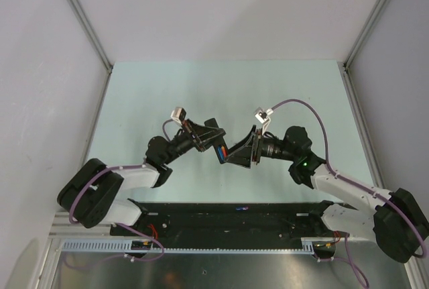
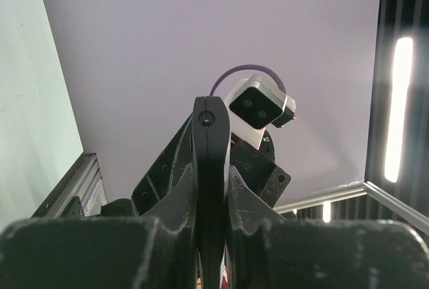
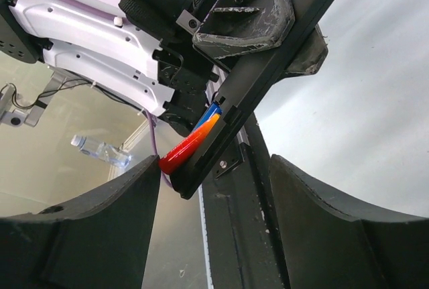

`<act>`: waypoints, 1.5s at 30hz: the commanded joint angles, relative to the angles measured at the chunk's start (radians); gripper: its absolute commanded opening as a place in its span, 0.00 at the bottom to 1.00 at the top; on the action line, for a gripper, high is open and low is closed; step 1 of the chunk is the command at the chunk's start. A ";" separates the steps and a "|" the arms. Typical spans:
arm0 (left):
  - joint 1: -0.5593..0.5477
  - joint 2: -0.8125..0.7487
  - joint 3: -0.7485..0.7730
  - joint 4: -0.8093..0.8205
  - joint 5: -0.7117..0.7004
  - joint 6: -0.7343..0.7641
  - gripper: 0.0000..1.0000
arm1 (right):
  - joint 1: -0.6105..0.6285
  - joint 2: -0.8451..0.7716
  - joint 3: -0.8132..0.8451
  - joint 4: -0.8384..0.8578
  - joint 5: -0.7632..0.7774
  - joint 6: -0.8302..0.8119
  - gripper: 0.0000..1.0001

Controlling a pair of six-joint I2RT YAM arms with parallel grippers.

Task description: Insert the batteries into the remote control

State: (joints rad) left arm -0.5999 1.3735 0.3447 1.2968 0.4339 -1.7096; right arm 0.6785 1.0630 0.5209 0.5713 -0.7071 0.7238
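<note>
The remote control (image 3: 268,78) is a slim black bar held in the air over the table's middle, with my left gripper (image 1: 214,143) shut on it. In the left wrist view the remote (image 2: 210,135) stands edge-on, squeezed between the fingers of that gripper (image 2: 211,175). A red-orange battery (image 3: 186,147) lies in the remote's open end, tilted out of it, and a blue battery (image 3: 213,110) lies beside it. Both batteries (image 1: 221,151) show as small coloured stripes from above. My right gripper (image 3: 214,192) faces that end, open, its fingers (image 3: 100,222) on either side of it and apart from it.
The pale green table (image 1: 167,88) has grey walls on three sides. A black base rail (image 1: 228,214) runs along the near edge between the arm bases. A clear plastic bottle (image 3: 100,149) lies off the table beyond the left arm.
</note>
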 commanded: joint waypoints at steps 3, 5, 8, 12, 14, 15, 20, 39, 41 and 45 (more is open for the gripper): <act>-0.020 -0.060 0.011 0.337 0.023 -0.007 0.00 | -0.014 0.032 -0.002 0.052 0.026 0.034 0.67; -0.018 -0.065 0.011 0.335 0.023 -0.007 0.00 | -0.016 0.037 -0.002 0.050 0.024 0.042 0.66; -0.018 -0.068 0.011 0.337 0.026 -0.007 0.00 | -0.017 0.045 -0.002 0.058 0.023 0.057 0.65; -0.018 -0.077 0.010 0.337 0.028 -0.007 0.00 | -0.019 0.058 -0.001 0.074 0.014 0.083 0.63; -0.020 -0.080 0.008 0.337 0.029 -0.005 0.00 | -0.022 0.069 -0.002 0.085 0.008 0.103 0.62; -0.018 -0.080 0.008 0.337 0.031 -0.005 0.00 | -0.022 0.072 -0.002 0.096 0.005 0.108 0.62; -0.018 -0.090 0.004 0.337 0.040 -0.005 0.00 | -0.026 0.095 -0.001 0.134 -0.021 0.163 0.60; -0.020 -0.117 -0.030 0.337 0.051 0.039 0.00 | -0.037 0.152 0.007 0.213 -0.057 0.381 0.48; -0.021 -0.114 -0.038 0.337 0.046 0.042 0.00 | -0.040 0.140 0.014 0.185 -0.075 0.375 0.67; -0.020 -0.105 -0.055 0.337 0.043 0.051 0.00 | -0.040 0.094 0.047 0.088 -0.071 0.332 0.80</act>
State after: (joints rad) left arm -0.6140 1.2892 0.3054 1.2884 0.4557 -1.6669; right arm 0.6407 1.2053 0.5224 0.7334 -0.7944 1.0950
